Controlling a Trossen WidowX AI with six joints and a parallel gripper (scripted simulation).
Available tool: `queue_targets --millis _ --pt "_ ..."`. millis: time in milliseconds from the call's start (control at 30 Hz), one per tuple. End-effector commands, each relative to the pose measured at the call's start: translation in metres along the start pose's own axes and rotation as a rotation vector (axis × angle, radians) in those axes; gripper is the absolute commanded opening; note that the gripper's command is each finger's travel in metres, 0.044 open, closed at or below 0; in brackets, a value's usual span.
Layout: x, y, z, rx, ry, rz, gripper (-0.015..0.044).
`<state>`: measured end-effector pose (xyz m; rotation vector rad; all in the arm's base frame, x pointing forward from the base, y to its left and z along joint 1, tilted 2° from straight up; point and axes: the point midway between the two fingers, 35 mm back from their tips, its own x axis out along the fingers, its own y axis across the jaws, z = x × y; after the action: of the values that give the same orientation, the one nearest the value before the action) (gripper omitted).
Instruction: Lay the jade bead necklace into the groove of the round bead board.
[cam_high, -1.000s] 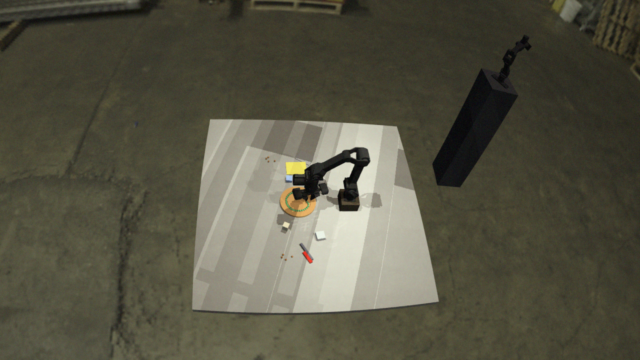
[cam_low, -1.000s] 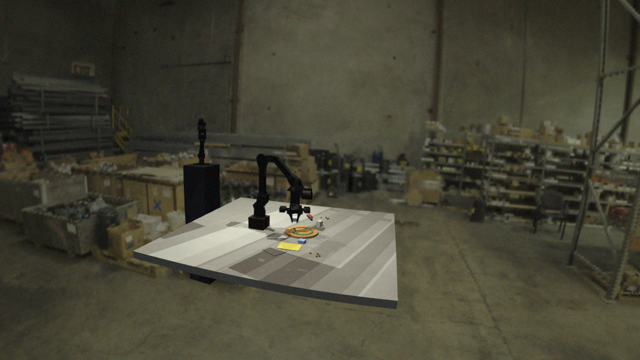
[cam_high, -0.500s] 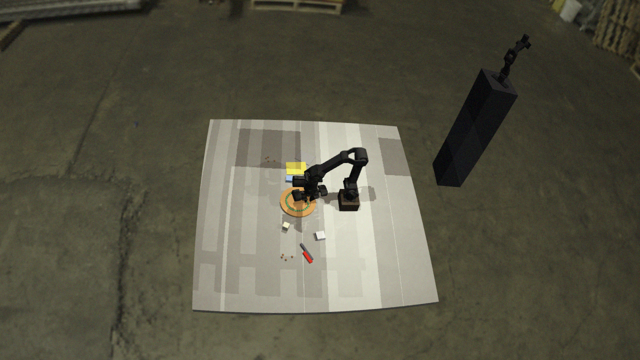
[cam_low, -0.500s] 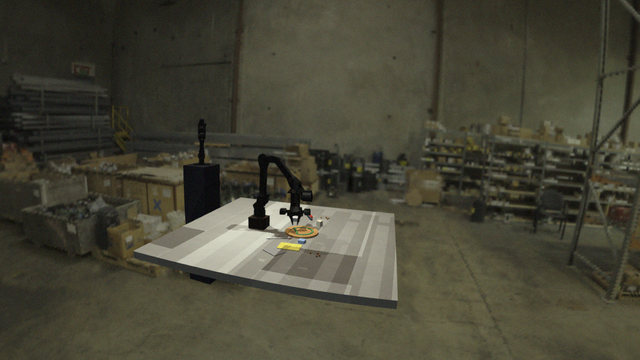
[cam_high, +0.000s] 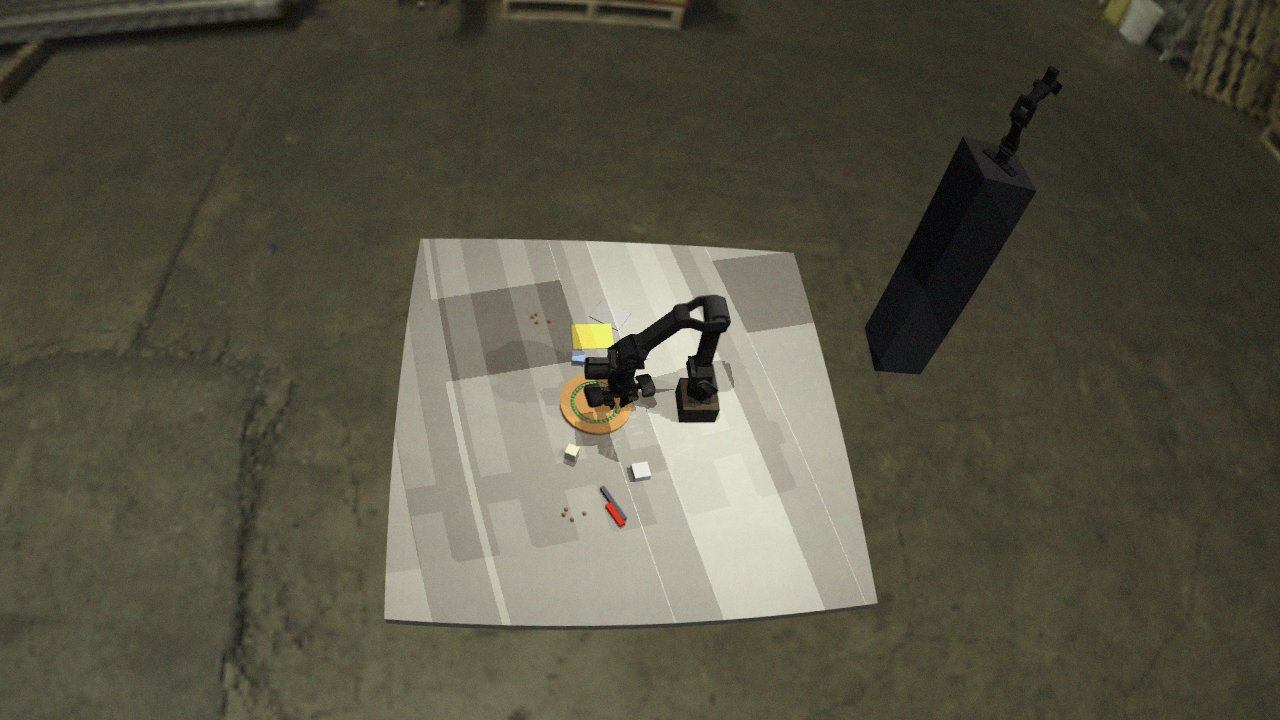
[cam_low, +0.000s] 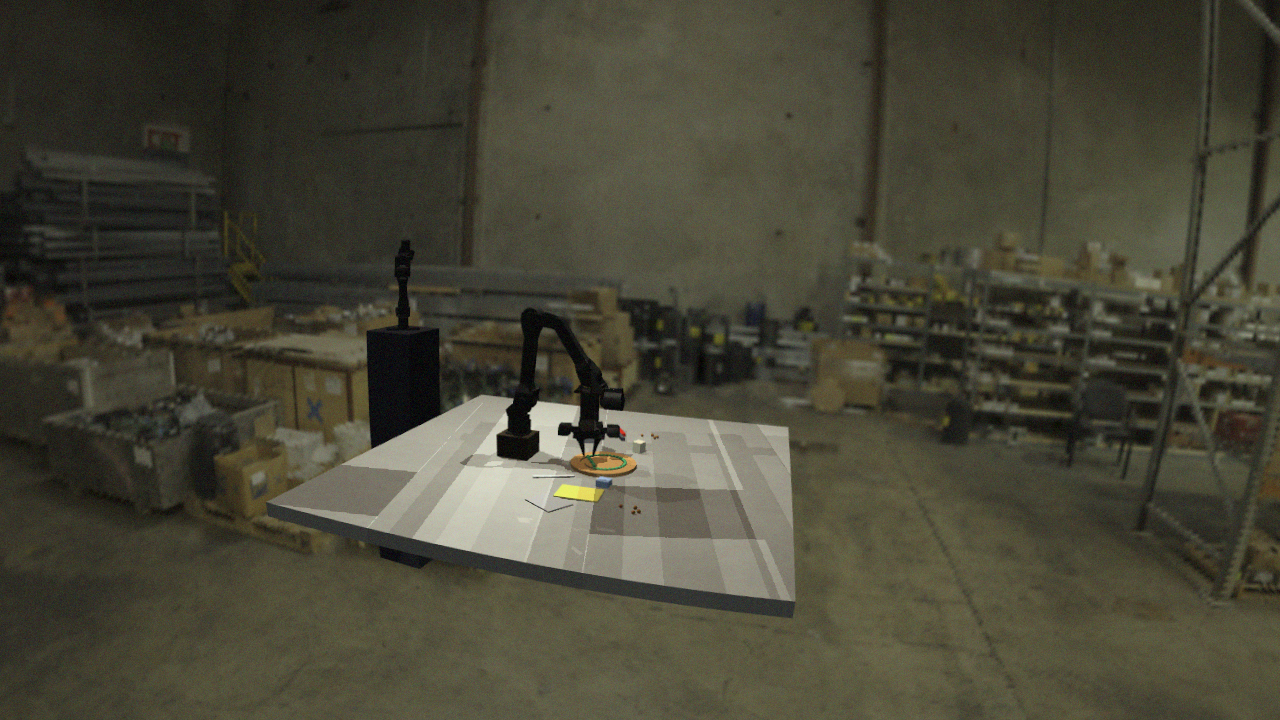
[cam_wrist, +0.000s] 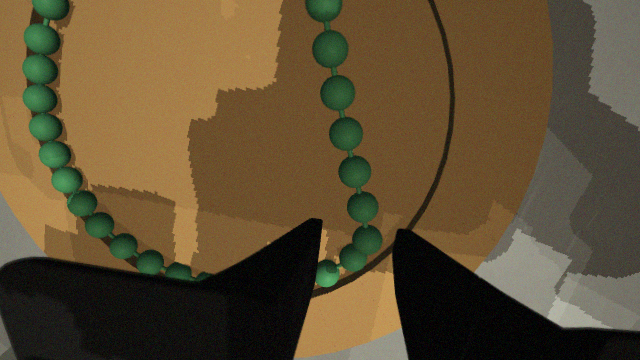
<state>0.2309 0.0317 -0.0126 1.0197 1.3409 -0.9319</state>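
The jade bead necklace (cam_wrist: 345, 133) is lying on the round bead board (cam_wrist: 150, 100). Its left run is following the groove (cam_wrist: 446, 150), while its right run is cutting straight across inside the groove's arc. At the lower middle of the wrist frame, the strand's bend is sitting just ahead of the tool (cam_wrist: 356, 232). The tool is hovering low over the board's near edge, its fingers narrowed with a gap between them, gripping nothing. The grey surface (cam_wrist: 590, 150) is showing at right.
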Motion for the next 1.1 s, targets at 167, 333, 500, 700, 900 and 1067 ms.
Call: queue_targets --millis 167,333,500,700,900,1067 --pt "0.0016 -0.0010 -0.0002 0.000 0.001 -0.004 0.0067" --pt "0.0016 -0.0010 -0.0002 0.000 0.001 -0.004 0.0000" --pt "0.0016 -0.0010 -0.0002 0.000 0.001 -0.004 0.0000" --pt "0.0016 -0.0010 -0.0002 0.000 0.001 -0.004 0.0000" --pt "0.0016 -0.0010 -0.0002 0.000 0.001 -0.004 0.0000" --pt "0.0016 -0.0010 -0.0002 0.000 0.001 -0.004 0.0000"
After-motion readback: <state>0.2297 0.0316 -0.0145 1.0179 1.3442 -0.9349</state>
